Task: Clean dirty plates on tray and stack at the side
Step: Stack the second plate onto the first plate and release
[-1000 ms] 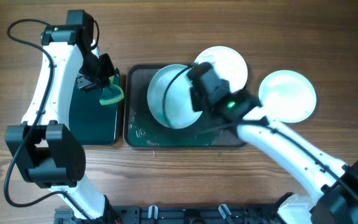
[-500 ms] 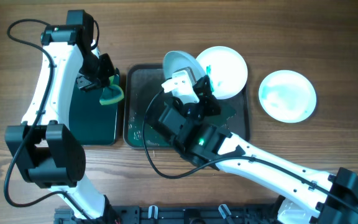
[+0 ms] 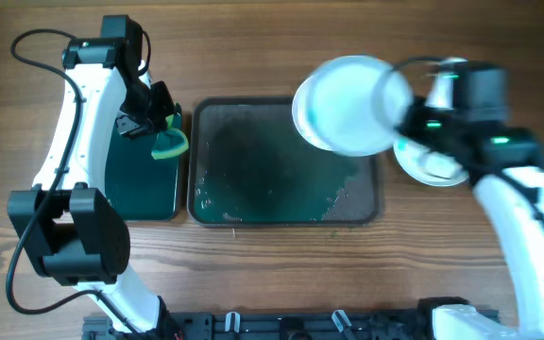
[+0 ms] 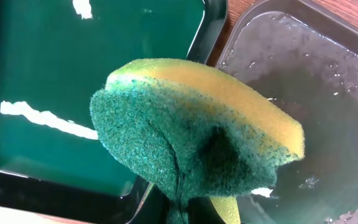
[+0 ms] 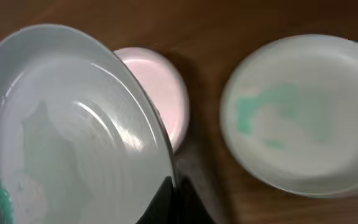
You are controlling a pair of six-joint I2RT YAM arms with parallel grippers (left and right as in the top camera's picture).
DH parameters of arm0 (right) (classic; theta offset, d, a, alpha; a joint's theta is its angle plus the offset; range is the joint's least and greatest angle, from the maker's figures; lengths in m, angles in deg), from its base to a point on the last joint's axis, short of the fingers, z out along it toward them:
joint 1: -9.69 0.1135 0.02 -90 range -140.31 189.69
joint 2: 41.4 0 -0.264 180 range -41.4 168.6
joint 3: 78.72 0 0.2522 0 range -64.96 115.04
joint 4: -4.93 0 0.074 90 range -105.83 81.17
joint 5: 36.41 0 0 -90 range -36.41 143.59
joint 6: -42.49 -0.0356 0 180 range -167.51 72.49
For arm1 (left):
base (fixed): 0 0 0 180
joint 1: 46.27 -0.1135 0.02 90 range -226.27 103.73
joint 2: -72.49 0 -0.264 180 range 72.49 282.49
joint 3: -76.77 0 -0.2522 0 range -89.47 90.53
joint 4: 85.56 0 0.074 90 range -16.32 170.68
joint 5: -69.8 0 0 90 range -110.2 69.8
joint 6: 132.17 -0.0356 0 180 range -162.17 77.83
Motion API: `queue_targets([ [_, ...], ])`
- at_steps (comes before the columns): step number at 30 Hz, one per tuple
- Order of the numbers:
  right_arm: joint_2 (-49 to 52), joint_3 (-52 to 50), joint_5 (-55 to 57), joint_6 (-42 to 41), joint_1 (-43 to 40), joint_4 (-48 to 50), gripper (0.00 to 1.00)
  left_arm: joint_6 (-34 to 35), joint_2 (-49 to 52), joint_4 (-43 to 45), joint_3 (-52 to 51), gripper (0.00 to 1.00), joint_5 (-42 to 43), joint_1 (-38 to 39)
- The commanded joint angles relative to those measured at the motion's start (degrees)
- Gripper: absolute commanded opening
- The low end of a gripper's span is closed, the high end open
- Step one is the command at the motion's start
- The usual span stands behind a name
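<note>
My right gripper (image 3: pixel 400 111) is shut on the rim of a white plate (image 3: pixel 346 104) and holds it tilted in the air over the far right corner of the wet dark tray (image 3: pixel 272 189). In the right wrist view the held plate (image 5: pixel 67 137) fills the left side, pinched between my fingers (image 5: pixel 178 198). A second plate (image 5: pixel 163 87) shows partly below it. A third white plate (image 5: pixel 303 112) with green smears lies on the table to the right, partly under my arm in the overhead view (image 3: pixel 421 168). My left gripper (image 3: pixel 159 127) is shut on a green-and-yellow sponge (image 4: pixel 197 130).
A green tray (image 3: pixel 140 179) lies left of the dark tray, under the left arm. The dark tray holds water and bits of debris near its front right. Bare wooden table lies around both trays.
My right arm has swung from over the tray's middle to the right side, carrying the plate up and to the right. The left arm and sponge have not moved.
</note>
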Motion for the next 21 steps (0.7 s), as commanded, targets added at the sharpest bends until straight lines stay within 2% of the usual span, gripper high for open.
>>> queue_targets([
  [1,0.68,-0.11,-1.90,1.51,-13.81,-3.78,0.04,-1.09,-1.05,0.00,0.87,0.04,0.48,-0.09],
  [5,5.27,-0.15,6.10,1.36,-24.68,-5.42,0.04,-1.09,-1.07,0.24,0.87,0.04,0.48,-0.09],
  [13,19.45,-0.15,11.13,-1.62,-24.57,-3.54,0.05,-1.09,-1.07,0.81,0.87,0.04,0.48,-0.09],
  [14,19.98,-0.15,11.10,-1.44,-24.30,-3.23,0.13,-1.09,-1.07,0.94,0.87,0.04,0.48,-0.09],
  [15,20.13,-0.13,10.60,-1.38,-24.04,-2.60,0.27,-1.09,-1.05,1.16,0.90,0.04,0.48,-0.09],
  [16,20.13,-0.11,8.07,-0.04,-24.02,-1.66,0.49,-1.09,-1.05,1.18,0.87,0.04,0.48,-0.09],
  [17,20.13,0.13,4.42,1.27,-24.02,-1.27,0.60,-1.09,-1.05,1.18,0.90,0.04,0.50,-0.09],
  [19,20.11,1.36,-3.21,4.59,-23.74,-1.27,0.69,-1.07,-1.07,1.38,0.87,0.04,0.50,-0.09],
  [21,20.13,4.17,-11.93,9.62,-20.74,-1.11,0.68,-1.07,-1.05,1.57,0.87,0.04,0.50,-0.09],
])
